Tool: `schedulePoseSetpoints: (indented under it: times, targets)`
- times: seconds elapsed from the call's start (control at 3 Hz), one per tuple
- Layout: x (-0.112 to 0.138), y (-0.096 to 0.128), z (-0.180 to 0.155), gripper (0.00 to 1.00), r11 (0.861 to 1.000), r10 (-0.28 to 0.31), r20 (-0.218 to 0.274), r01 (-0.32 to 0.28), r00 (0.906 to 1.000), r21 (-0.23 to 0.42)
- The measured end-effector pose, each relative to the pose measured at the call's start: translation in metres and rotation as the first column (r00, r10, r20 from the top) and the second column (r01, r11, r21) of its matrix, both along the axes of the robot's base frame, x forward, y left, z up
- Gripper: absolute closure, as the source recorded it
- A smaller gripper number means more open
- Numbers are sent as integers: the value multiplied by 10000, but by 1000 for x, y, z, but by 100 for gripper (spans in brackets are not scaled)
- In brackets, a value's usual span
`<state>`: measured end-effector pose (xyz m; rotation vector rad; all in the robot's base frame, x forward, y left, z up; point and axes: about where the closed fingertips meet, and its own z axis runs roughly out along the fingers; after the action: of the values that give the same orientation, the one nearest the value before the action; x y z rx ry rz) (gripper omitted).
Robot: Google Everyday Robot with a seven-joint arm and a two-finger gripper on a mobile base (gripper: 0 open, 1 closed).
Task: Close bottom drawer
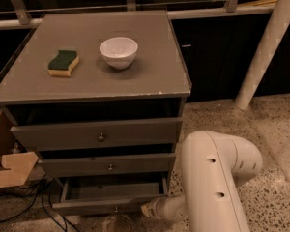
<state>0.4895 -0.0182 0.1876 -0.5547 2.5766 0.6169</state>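
I seem to be in an office or test space rather than a home, though the dim light leaves me unsure. The floor (266, 124) is speckled terrazzo, a white column (267, 47) leans up from it, and dark panels (217, 57) run behind under a metal rail (87, 21). A cardboard box (7, 170) and loose cables (19, 197) lie beside the grey cabinet (111, 88), which carries a sponge (63, 63) and a bowl (118, 51). My gripper (147, 207) hangs low at the bottom drawer (106, 205).
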Motion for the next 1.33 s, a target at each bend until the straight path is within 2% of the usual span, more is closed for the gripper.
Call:
schedulePoseSetpoints:
  times: [0.33,1.0,1.33]
  targets:
    - [0,0,0,100,10000,0,0,0,10000,0]
    - [19,14,-16,100,9986,-523,-1,523,9986,12]
    - [32,16,-16,100,9979,-650,292,648,9975,69]
